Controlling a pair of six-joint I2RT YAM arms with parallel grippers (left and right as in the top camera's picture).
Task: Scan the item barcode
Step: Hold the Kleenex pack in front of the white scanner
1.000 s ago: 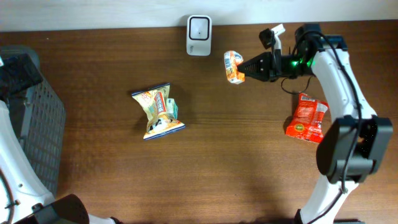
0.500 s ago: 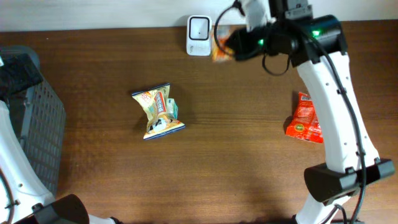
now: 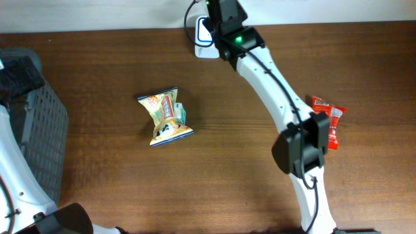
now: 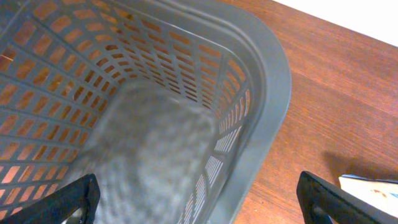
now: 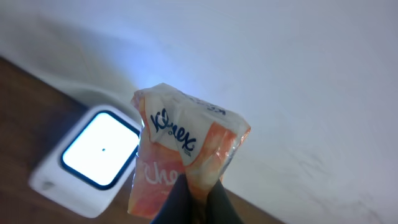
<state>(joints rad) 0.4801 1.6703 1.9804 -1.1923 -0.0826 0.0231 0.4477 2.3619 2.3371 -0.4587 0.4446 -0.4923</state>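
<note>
We record: right gripper [image 5: 194, 199], jaws pinching the lower edge of a Kleenex tissue pack [image 5: 186, 146], orange and white, held upright just beside the scanner [image 5: 92, 160], whose window glows white. Left gripper [image 4: 198, 202], jaws spread wide, hanging over the grey basket [image 4: 273, 74], well left of the scanner. We also note a yellow snack bag [image 3: 166, 117] lying well apart from the scanner, and a red packet [image 3: 327, 117] well to its right, both on the table [image 3: 97, 182].
</note>
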